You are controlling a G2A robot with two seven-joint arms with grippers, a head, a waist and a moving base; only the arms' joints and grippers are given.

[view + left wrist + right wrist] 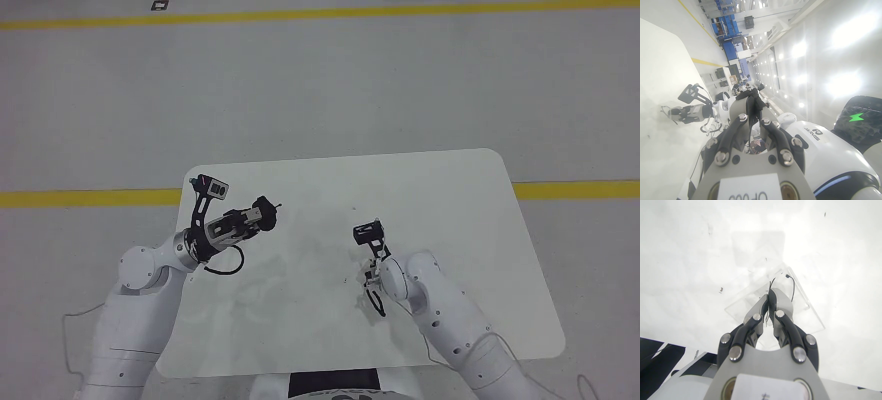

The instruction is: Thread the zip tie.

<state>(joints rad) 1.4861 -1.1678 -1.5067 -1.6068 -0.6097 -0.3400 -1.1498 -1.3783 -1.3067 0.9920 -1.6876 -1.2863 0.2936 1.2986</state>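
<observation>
My right gripper (pixel 769 294) is shut on a thin black zip tie (pixel 771 282), whose ends stick out past the fingertips. It hangs just above a clear acrylic plate (pixel 806 313) lying on the white table (pixel 450 200). A loose black strand with a small head (pixel 792 289) curves beside the fingers. In the top view the right gripper (pixel 372 268) points down at mid-table. My left gripper (pixel 268 212) is raised over the table's left part, shut on a bulky black object. The left wrist view shows the right gripper (pixel 665 111) farther off.
The table's rounded edge lies close behind the left arm. A yellow floor line (pixel 560 189) runs past the table. A black cable (pixel 375 300) loops at the right wrist. Small dark specks (pixel 721 290) lie on the tabletop.
</observation>
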